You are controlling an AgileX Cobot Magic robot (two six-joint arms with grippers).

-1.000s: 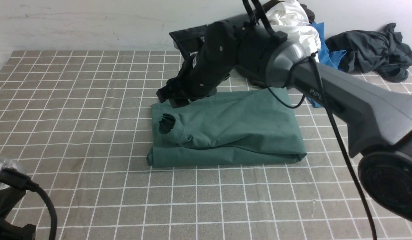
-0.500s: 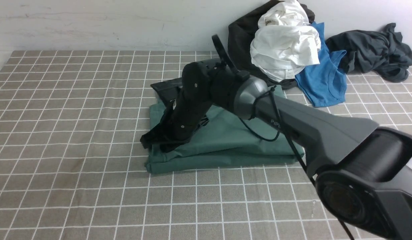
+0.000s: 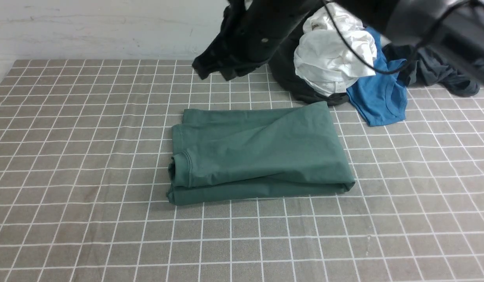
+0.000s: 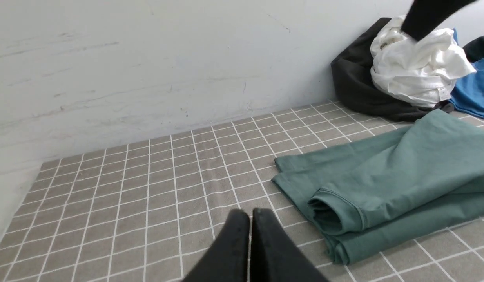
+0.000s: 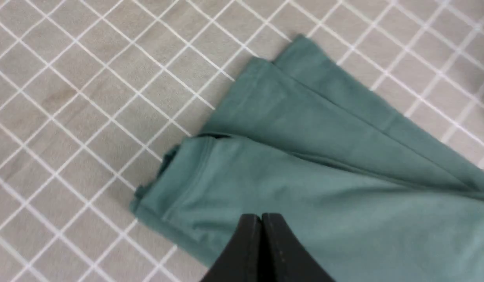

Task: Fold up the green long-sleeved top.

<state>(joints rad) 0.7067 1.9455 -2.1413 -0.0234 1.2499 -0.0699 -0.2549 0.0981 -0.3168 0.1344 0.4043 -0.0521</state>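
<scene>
Now our right gripper [image 5: 260,223] hangs closed and empty above the green long-sleeved top [image 3: 257,154], folded mid-table, long axis left-right; our left gripper [image 4: 249,219], closed too, is held raised off to its left

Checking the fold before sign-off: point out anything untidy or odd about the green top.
The green top lies folded in a flat rectangle, but a cuff bulges from its left edge, rolled rather than tucked flat, and a diagonal crease crosses the top layer. The far left corner also steps out unevenly. No damage shows.
</scene>
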